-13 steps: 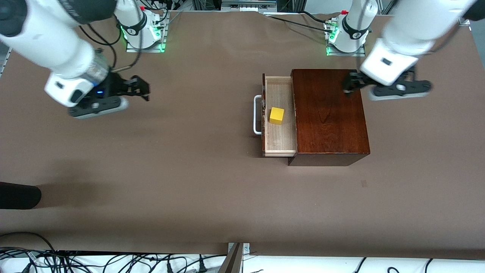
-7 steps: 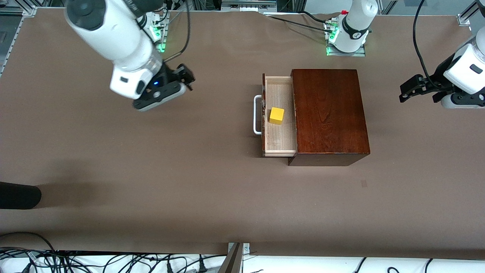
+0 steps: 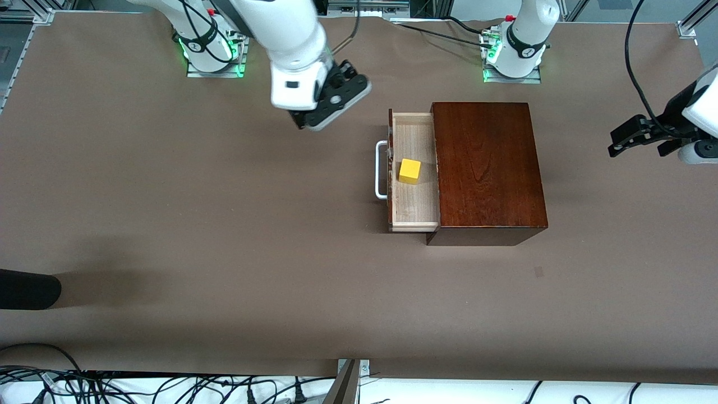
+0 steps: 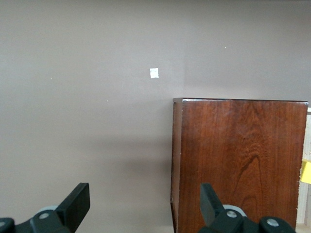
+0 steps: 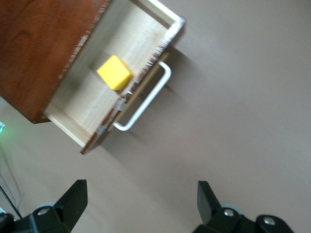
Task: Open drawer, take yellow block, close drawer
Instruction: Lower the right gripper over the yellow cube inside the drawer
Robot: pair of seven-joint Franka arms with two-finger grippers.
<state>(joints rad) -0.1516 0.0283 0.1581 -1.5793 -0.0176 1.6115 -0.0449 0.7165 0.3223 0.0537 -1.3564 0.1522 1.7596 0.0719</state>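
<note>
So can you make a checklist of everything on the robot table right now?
Surface: brown table cover, one small mark on it.
Job's things: drawer pulled open, white handle; yellow block inside it.
Clutter: nothing seen.
Grippers: right gripper open, over the table beside the drawer; left gripper open, at the left arm's end.
Cables: bundle along the near edge.
Surroundings: dark object at the edge.

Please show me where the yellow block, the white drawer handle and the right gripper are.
yellow block (image 3: 409, 170), front view, top face.
drawer handle (image 3: 378, 170), front view, long bar.
right gripper (image 3: 352, 76), front view, between its open fingertips.
</note>
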